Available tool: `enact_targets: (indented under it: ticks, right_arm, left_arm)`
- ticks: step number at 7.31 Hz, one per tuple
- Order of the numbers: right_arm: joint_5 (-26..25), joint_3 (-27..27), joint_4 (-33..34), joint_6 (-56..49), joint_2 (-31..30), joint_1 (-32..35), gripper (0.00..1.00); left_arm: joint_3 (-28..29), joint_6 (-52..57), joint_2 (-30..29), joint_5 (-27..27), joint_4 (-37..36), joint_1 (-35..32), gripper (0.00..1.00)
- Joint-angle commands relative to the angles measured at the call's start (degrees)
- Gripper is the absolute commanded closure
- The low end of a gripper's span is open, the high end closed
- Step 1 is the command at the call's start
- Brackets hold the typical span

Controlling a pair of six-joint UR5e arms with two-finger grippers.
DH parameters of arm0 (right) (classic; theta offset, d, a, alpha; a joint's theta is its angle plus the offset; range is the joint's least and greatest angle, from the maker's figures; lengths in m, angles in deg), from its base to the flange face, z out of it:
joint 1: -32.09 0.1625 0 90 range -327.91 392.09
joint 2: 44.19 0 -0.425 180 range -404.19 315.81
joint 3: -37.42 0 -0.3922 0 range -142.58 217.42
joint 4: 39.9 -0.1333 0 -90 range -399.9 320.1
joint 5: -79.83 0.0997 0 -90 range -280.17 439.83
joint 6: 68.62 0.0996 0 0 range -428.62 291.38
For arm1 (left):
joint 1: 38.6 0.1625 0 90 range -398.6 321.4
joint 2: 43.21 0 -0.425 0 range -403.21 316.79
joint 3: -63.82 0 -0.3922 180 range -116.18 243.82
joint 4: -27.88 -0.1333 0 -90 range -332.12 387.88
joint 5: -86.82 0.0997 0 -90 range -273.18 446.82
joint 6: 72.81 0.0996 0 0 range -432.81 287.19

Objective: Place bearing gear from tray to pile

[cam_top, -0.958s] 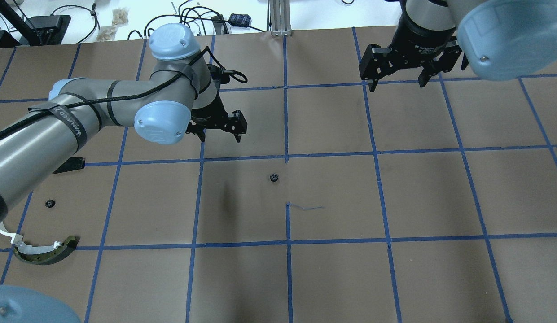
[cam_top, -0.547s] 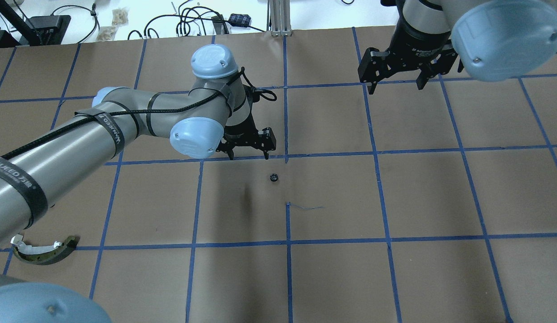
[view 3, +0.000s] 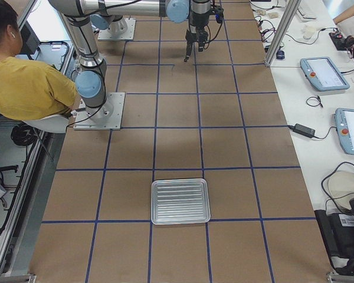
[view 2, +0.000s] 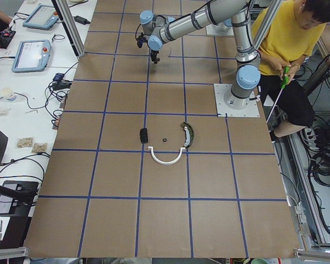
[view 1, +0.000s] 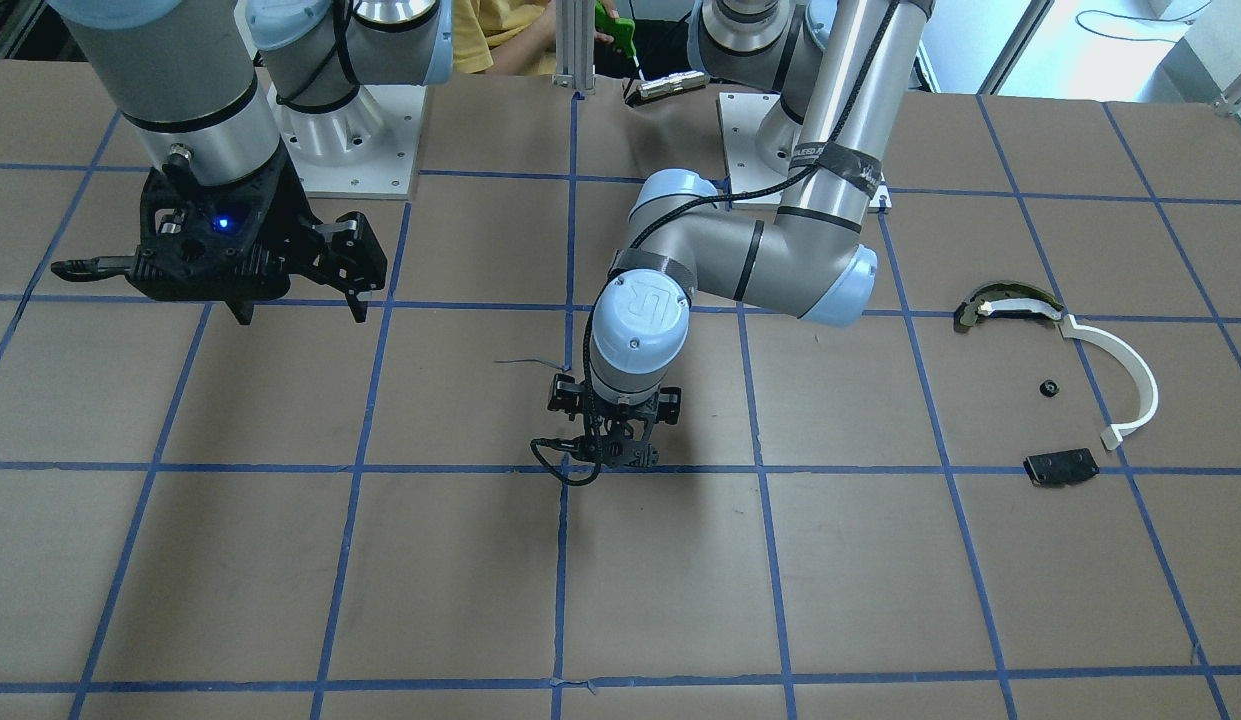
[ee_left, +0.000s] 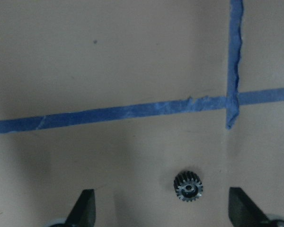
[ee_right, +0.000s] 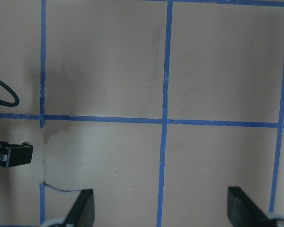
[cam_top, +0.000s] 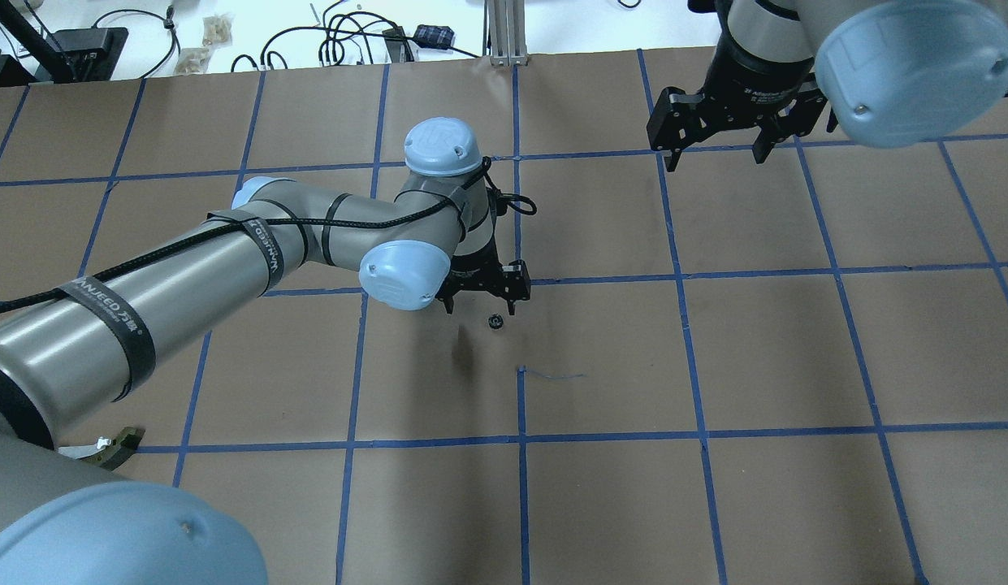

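Hovering your left gripper [ee_left: 163, 210] over the gear [ee_left: 188, 186], you've got the fingers [ee_left: 85, 208] wide open and empty, ready to straddle it. It's between them, just off-centre.

Lighting was even, diffuse and cool. Soft shadows lay on the table [cam_top: 601, 357] at centre frame. The left wrist view was dim; the bearing gear [ee_left: 188, 186] rendered slightly soft.
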Motion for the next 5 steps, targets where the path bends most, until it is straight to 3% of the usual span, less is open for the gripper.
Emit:
enact_targets:
  ticks: [1,3,5]
  right_arm:
    - [0.1,0.0,0.0,0.1,0.0,0.0,0.00]
    - [0.1,-0.1,0.0,0.2,0.0,0.0,0.00]
    - [0.1,-0.1,0.0,0.2,0.0,0.0,0.00]
  left_arm:
    - [0.0,-0.2,-1.2,0.1,-2.2,-0.9,0.00]
    - [0.6,-0.3,-2.0,0.2,-3.3,-1.0,0.05]
    - [0.3,-0.4,-2.0,0.4,-3.1,-1.5,0.30]
